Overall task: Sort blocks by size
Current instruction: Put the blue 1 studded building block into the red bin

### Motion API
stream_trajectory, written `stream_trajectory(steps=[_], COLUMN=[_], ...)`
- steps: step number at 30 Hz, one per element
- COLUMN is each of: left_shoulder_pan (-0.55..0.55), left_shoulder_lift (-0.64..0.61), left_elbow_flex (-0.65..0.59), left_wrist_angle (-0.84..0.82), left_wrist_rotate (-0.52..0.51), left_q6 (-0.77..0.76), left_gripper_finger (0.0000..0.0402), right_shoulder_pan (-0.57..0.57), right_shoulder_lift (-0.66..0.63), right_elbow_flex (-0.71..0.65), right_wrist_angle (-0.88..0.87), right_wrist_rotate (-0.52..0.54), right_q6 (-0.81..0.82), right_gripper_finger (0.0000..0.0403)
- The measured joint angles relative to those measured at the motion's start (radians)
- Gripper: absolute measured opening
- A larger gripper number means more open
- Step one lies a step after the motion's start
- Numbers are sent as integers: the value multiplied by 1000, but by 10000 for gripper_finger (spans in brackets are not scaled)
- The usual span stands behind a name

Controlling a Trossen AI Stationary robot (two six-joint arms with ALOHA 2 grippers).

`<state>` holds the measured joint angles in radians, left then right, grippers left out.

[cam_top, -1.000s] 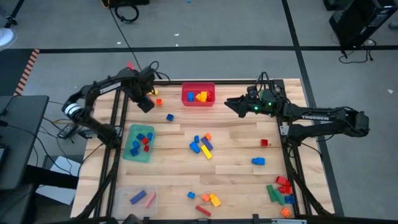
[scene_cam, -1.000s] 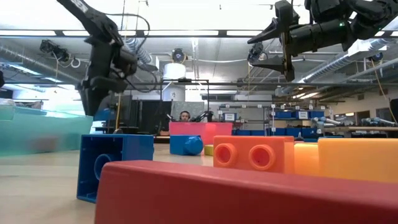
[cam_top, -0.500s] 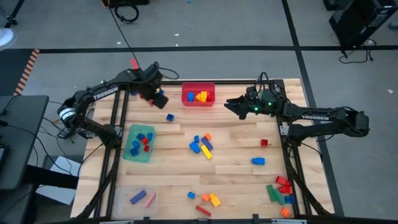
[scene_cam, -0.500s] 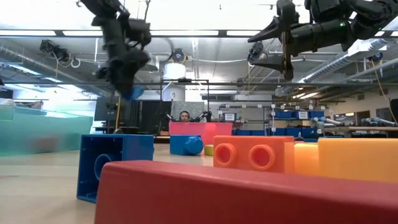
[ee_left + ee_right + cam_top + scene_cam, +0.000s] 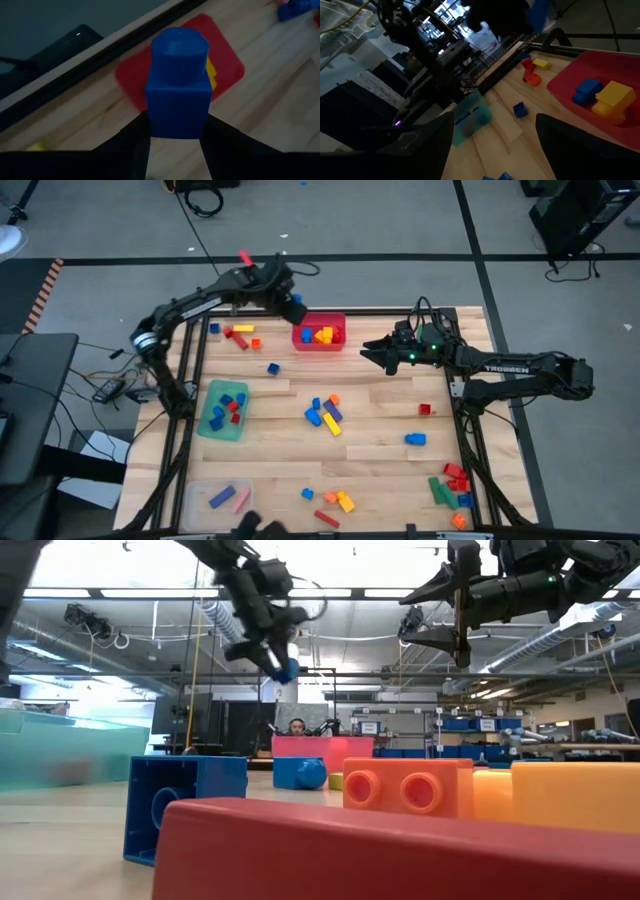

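Note:
My left gripper hangs high over the table's far edge, just left of the red bin, shut on a small blue one-stud block. That block also shows in the low view. The red bin holds yellow and blue blocks. My right gripper hovers open to the right of the bin, with nothing between its fingers. More blocks lie loose mid-table and along the near edge. My left gripper pinches the blue block's two opposite side walls between its two fingers. The fingers slant down from above and from the table's left. The block's stud end points away from the gripper. The block is lifted clear of the table.
A green bin with blue and red blocks stands at the left, and a clear bin at the near left. Red, yellow and orange blocks lie at the far left. A pile of blocks sits in the near right corner.
My left gripper has risen and swung toward the table's right along the far edge, from the far left blocks to the red bin. It has carried the blue block clear of the table and has tipped as it went.

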<state>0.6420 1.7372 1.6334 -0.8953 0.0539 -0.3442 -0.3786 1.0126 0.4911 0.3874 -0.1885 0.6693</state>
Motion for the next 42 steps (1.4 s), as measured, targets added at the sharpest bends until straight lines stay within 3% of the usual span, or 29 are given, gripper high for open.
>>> stream_trajectory(steps=[6,14,32,42], left_shoulder_pan=[-20,-55,-68,-68], left_shoulder_lift=[179,332,352,351], left_elbow_flex=[121,139,140,140], left_wrist_angle=[1,-2,5,4], left_wrist_rotate=[38,39,37,37], left_q6=[6,26,26,48], left_gripper_finger=[158,159,162,248], right_shoulder_pan=[0,0,-1,-1], right_shoulder_lift=[0,0,0,0], right_elbow_flex=[0,0,0,0], right_wrist_angle=[0,-1,-1,-1], right_wrist_rotate=[0,-28,-49,-50], right_q6=[0,4,0,0], right_gripper_finger=[295,295,295,295])
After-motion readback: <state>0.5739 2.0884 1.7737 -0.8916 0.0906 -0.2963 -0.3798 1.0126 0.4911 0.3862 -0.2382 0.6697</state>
